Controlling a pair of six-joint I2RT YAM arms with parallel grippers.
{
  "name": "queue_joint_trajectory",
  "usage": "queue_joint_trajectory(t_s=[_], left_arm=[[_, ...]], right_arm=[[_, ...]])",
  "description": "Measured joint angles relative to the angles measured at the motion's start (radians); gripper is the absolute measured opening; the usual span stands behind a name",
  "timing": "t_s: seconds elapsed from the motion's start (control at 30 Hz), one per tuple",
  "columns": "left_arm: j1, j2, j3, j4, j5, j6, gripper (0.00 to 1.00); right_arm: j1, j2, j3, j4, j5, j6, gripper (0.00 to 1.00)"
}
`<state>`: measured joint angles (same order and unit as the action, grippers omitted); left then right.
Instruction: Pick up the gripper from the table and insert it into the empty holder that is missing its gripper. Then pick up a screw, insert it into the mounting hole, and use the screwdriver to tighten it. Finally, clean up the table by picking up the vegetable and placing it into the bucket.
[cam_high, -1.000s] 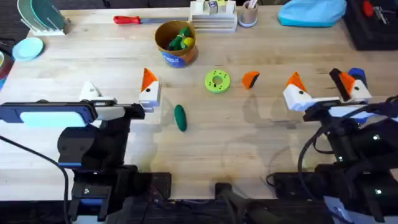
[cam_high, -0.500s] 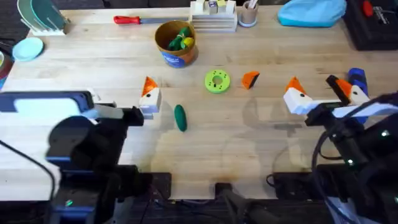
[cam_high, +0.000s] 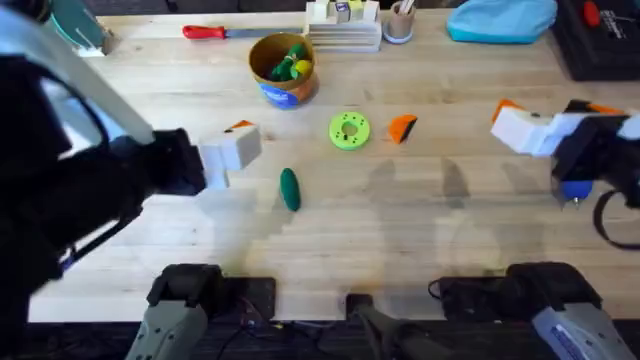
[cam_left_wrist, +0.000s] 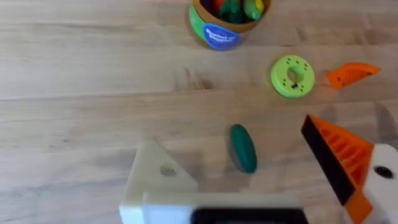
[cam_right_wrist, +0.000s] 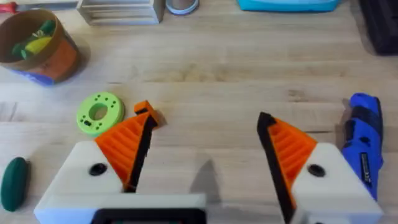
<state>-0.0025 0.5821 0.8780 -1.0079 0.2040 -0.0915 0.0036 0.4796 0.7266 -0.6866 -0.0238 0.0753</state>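
Smooth green vegetable (cam_high: 289, 188) lies on pale wood-grain tabletop (cam_high: 400, 230), near holed green disc (cam_high: 349, 130); orange wedge gripper (cam_high: 402, 126) beside disc. Ribbed-pad right hand (cam_right_wrist: 202, 149) wide, empty; left hand (cam_left_wrist: 261, 168) wide, empty.

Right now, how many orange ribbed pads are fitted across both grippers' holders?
3. The right gripper carries two, one on each finger. The left gripper carries one; its other holder is bare white. The loose gripper lies beside the green disc.

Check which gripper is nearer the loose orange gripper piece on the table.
Right, narrowly. The right gripper hangs off to one side of the orange gripper piece; the left gripper sits farther off on the other side, beyond the green disc.
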Motion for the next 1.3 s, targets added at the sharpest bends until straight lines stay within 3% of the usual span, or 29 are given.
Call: queue_joint_trajectory(t_s=[0.13,0.3,0.5,0.57,0.63,0.73,0.8,0.9,0.93,0.97,1.13,1.17,1.3], left_arm=[[-0.007,0.14,0.01,-0.09,0.099,-0.071,0.994],[-0.057,0.286,-0.055,-0.07,0.145,-0.15,0.995],[-0.14,0.368,-0.079,0.008,0.179,-0.154,0.991],[-0.164,0.369,-0.079,0.028,0.204,-0.127,0.932],[-0.181,0.368,-0.079,0.033,0.228,-0.094,0.768],[-0.193,0.368,-0.079,0.031,0.271,-0.013,0.29],[-0.193,0.368,-0.079,0.031,0.301,0.046,0.036],[-0.193,0.368,-0.079,0.031,0.33,0.092,0.008],[-0.193,0.368,-0.079,0.031,0.336,0.102,0.016],[-0.193,0.368,-0.079,0.032,0.34,0.115,0.136],[-0.193,0.368,-0.079,0.05,0.353,0.13,0.919],[-0.193,0.368,-0.079,0.066,0.354,0.132,0.974],[-0.193,0.368,-0.079,0.147,0.354,0.138,0.993]], right_arm=[[0.0,0.074,0.06,0.0,0.0,0.0,0.991],[0.0,0.087,0.063,-0.009,0.0,0.0,0.992],[0.0,0.087,0.063,-0.009,0.0,0.0,0.991],[0.0,0.087,0.063,-0.009,0.0,0.0,0.992],[0.0,0.087,0.063,-0.009,0.0,0.0,0.991],[0.0,0.087,0.063,-0.009,0.0,0.0,0.991],[0.0,0.087,0.063,-0.011,0.0,0.0,0.991],[0.0,0.087,0.063,-0.011,0.0,0.0,0.991],[0.0,0.087,0.063,-0.011,0.0,0.0,0.992],[0.0,0.087,0.063,-0.011,0.0,0.0,0.991],[0.0,0.087,0.063,-0.011,0.0,0.0,0.991],[0.0,0.087,0.063,-0.011,0.0,0.0,0.991],[0.0,0.087,0.063,-0.012,0.0,0.0,0.991]])
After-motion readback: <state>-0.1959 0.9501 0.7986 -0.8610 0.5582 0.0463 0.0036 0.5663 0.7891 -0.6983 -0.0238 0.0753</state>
